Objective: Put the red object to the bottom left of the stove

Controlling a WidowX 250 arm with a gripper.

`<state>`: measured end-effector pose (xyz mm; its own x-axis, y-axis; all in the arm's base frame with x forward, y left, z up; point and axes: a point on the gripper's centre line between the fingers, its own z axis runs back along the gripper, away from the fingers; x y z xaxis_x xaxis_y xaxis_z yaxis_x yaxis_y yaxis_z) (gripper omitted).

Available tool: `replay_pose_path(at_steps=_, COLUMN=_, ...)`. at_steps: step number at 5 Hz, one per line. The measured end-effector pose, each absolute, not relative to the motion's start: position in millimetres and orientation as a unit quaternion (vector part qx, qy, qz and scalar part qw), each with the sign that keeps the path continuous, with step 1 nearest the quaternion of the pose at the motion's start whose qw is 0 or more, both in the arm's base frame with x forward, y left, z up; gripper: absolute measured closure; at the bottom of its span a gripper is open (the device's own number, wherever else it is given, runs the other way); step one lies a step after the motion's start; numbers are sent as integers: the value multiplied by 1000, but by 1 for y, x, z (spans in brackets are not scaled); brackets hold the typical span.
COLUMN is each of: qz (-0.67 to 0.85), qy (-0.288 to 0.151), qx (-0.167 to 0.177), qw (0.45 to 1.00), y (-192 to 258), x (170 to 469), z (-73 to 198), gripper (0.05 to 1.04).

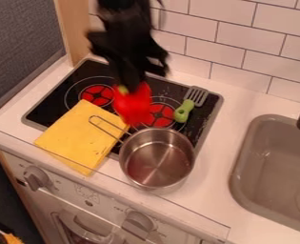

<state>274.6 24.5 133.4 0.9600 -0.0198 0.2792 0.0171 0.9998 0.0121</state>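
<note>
My gripper point(132, 88) hangs from the top edge over the back middle of the black stove point(51, 101), shut on the red object point(134, 106). Blurred in outline, the red object has a small yellow-green spot near its top and hangs below the gripper, between the red burners. A yellow cloth point(82, 136) covers the stove's front left part and extends past its front edge onto the white counter.
A metal pot point(157, 159) stands at the stove's front right, its wire handle over the cloth. A green-handled spatula point(185, 110) lies at the stove's right. The sink point(266, 162) is farther right; a tiled wall rises behind.
</note>
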Motion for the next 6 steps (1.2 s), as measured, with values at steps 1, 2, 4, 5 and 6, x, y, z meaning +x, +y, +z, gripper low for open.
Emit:
replay_pose_path(at_steps=1, qz=56, qy=-156, qx=13, qw=986, y=72, x=285, z=152, gripper=1001)
replay_pose_path(at_steps=2, qz=107, qy=-121, qx=24, qw=987, y=103, x=290, z=140, gripper=1000)
replay_pose_path(at_steps=4, qz=166, qy=-57, qx=29, qw=984, y=130, x=312, z=103, gripper=1000)
replay_pose_path(at_steps=5, qz=185, qy=-32, qx=30, qw=982, y=139, x=313, z=92, gripper=1001)
replay_pose_path(at_steps=6, qz=187, qy=-22, qx=42, qw=981, y=144, x=310, z=94, gripper=1001)
